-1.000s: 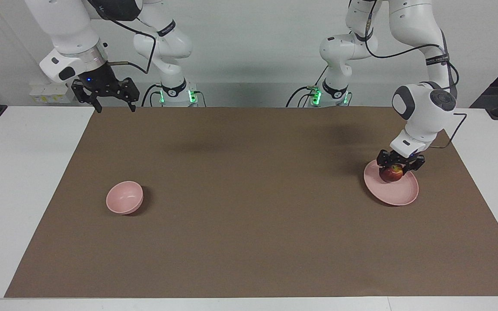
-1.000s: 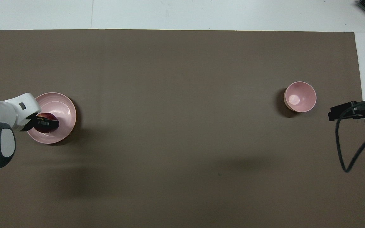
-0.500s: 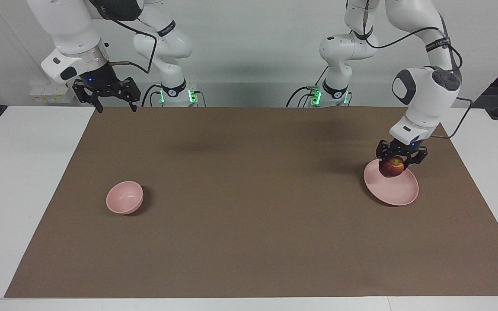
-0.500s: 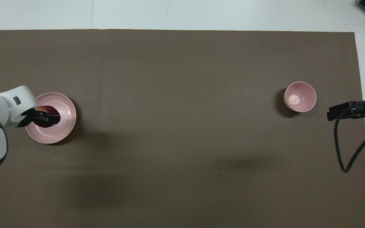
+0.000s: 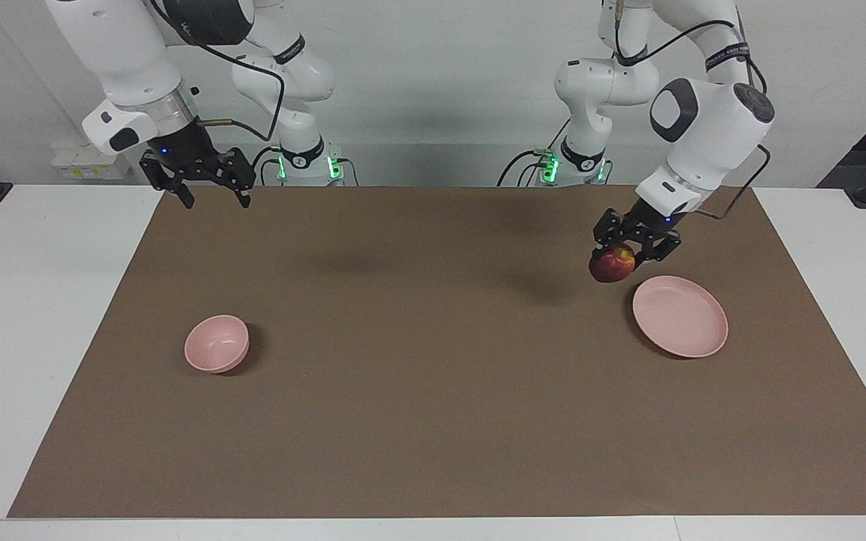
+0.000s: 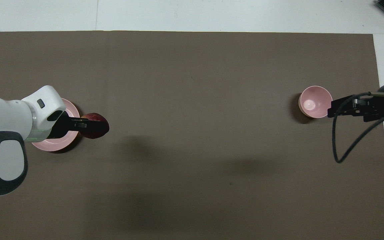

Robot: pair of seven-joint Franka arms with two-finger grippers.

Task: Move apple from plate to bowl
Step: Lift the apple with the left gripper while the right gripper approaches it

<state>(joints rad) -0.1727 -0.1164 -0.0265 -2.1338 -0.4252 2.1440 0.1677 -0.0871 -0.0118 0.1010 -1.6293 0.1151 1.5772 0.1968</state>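
Left end effector (image 5: 626, 252) is clamped on the apple (image 5: 613, 264), raised over the brown mat (image 5: 433, 421) just beside the empty plate (image 5: 679, 315). Right end effector (image 5: 210, 191) hangs with fingers spread, well apart from the bowl (image 5: 216, 343).

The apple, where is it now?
The left gripper holds the apple in the air, over the brown mat beside the plate.

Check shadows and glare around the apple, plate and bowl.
Facing view: the apple in the left claw casts a soft shadow on the mat; bowl shadowed beside it. Overhead view: a bright highlight inside the bowl; plate glare-free.
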